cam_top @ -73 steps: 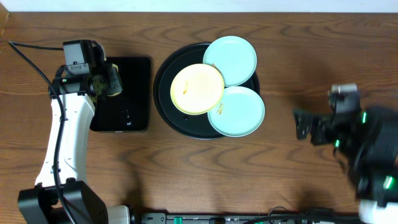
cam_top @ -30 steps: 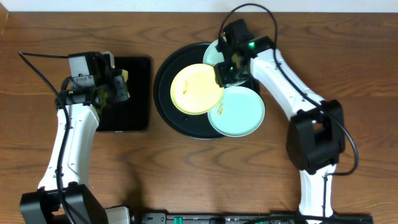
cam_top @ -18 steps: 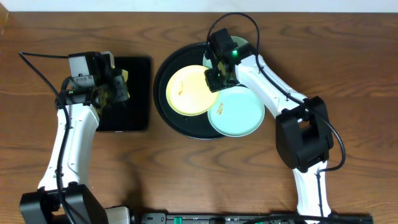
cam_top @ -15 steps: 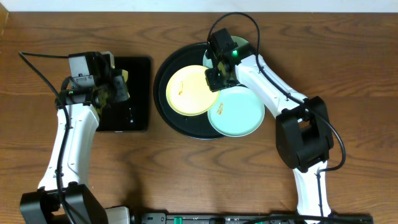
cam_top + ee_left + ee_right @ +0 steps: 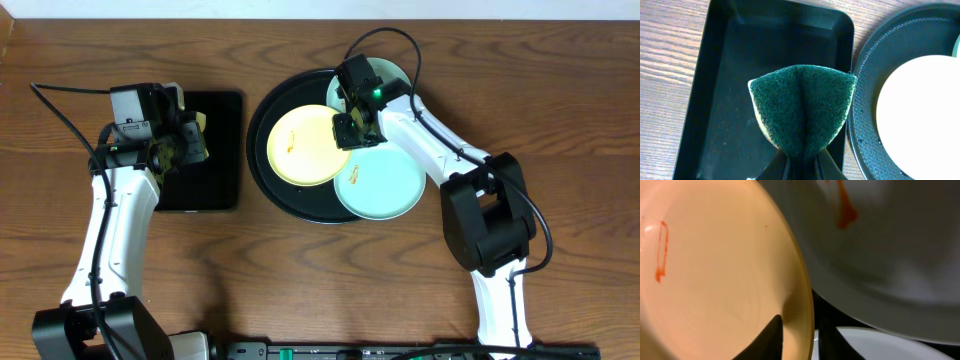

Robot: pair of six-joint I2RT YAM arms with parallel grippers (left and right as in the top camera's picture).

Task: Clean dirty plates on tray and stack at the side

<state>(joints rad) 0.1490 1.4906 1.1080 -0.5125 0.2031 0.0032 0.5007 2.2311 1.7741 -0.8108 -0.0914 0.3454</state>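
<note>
Three plates lie on the round black tray [image 5: 262,120]: a pale yellow plate [image 5: 305,145] with an orange smear at the left, a mint plate [image 5: 385,182] at the lower right and another mint plate [image 5: 392,72] partly under my right arm. My right gripper [image 5: 348,128] is closing on the yellow plate's right rim [image 5: 807,305], one finger lying on its top face; the gripper point is [image 5: 797,326]. A mint plate with an orange streak [image 5: 880,255] lies beside it. My left gripper [image 5: 802,161] is shut on the green sponge [image 5: 802,110], folded between its fingers.
A rectangular black tray [image 5: 205,190] lies left of the round tray [image 5: 865,125], with my left gripper [image 5: 185,145] and the sponge held above it. Bare wooden table runs in front of both trays and to the right.
My right arm swung in from the right to the yellow plate's rim, the plate slid slightly left, and the jaws narrowed onto the rim. The left arm with the sponge has stayed put.
</note>
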